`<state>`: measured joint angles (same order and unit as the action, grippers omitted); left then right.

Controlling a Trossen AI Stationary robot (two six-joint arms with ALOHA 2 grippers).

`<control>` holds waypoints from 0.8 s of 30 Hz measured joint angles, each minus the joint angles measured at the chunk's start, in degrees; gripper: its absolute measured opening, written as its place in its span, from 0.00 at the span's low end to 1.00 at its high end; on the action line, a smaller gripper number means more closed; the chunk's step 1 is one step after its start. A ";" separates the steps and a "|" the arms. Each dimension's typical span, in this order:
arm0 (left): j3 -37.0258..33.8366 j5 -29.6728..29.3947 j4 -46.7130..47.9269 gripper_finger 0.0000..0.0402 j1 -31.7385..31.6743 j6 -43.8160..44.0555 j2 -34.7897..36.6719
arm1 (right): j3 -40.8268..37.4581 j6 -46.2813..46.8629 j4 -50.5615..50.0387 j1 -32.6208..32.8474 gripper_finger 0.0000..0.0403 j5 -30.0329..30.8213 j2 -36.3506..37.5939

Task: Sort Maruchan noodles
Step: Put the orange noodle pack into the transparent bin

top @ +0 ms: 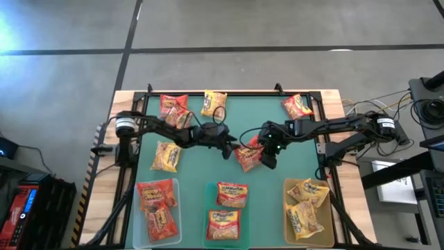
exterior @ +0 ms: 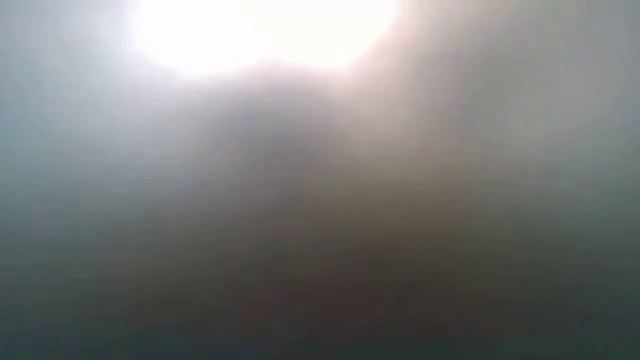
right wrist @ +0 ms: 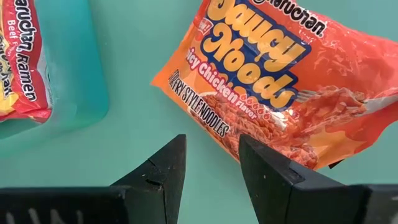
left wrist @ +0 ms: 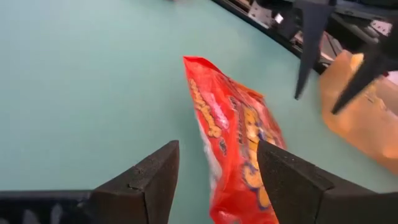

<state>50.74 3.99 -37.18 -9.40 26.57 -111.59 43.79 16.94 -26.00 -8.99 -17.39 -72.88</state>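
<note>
While both dark arms meet at the middle of the green table, an orange-red noodle packet lies between them. Left gripper stands parted around its edge; right gripper hangs partly open just beside it, empty.

A lab or workshop: bare concrete floor, a wooden table with a green mat, loose cables alongside.

Three bins line the worktop's near edge, each holding noodle packets. One packet lies mid-worktop between the left hand and right hand; others lie behind.
</note>
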 joint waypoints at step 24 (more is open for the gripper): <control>4.95 10.03 -0.60 0.68 -0.68 0.84 -7.16 | 0.04 0.01 1.36 0.00 0.35 0.01 0.00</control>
<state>55.69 14.02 -37.78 -10.09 27.41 -118.75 43.83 16.95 -24.64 -8.99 -17.39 -72.88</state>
